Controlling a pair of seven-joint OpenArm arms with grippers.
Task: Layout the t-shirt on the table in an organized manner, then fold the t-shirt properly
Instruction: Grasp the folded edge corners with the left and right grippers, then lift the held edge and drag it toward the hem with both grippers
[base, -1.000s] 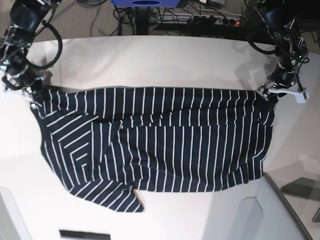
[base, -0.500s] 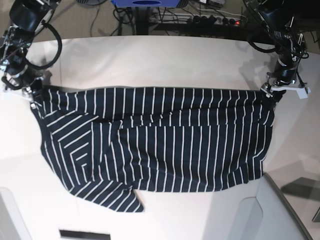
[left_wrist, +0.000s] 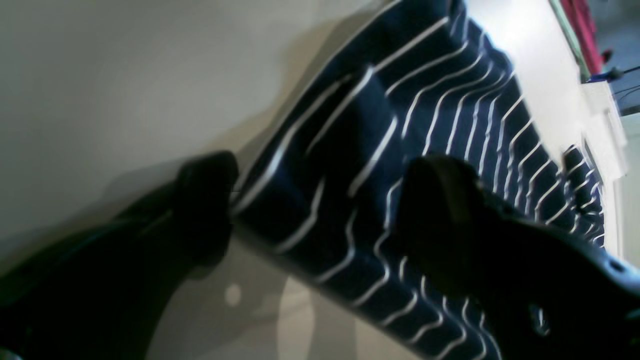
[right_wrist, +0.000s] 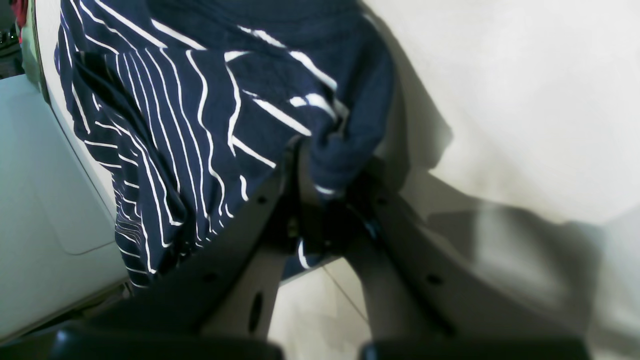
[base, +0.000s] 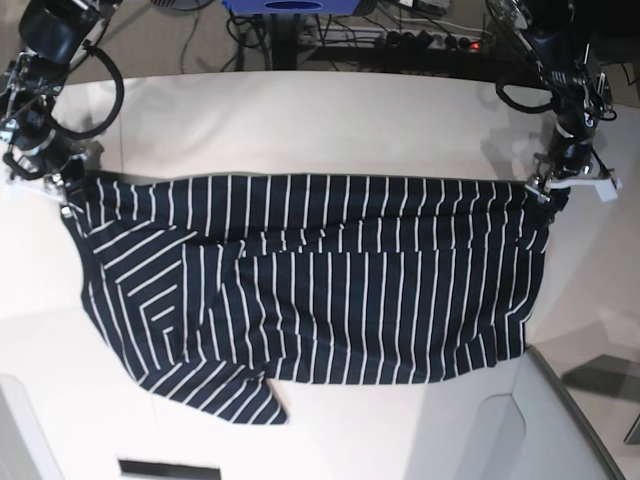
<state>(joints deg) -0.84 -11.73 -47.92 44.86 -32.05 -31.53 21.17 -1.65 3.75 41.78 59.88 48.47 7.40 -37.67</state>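
A: Left wrist view. The left gripper (left_wrist: 320, 210) has its jaws apart, one finger (left_wrist: 205, 200) on the bare table (left_wrist: 100, 75), the other over the cloth. The corner of the t-shirt (left_wrist: 350, 150) lies between them, uncaught as far as I can tell. The striped fabric runs away from the claw toward the far upper right.

B: Right wrist view?

A: The right gripper (right_wrist: 320, 200) is clamped together on a bunched fold of the t-shirt (right_wrist: 200, 125). Cloth hangs off to that view's left; white table (right_wrist: 500, 100) lies to the right.

B: And from the base view?

A: The t-shirt (base: 310, 280) lies spread across the table (base: 320, 120), its long axis side to side. The left gripper (base: 552, 187) sits at the upper corner on that view's right, the right gripper (base: 62, 185) at the upper corner on that view's left. Each arm is nearest its own corner. The lower edge on the view's left is rumpled, with a flap folded over.

B: What does the next move turn on?

A: My guess: the corner sits right inside the left claw's gap, so closing there would pinch it. Then both arms could pull the top edge taut along that long axis.
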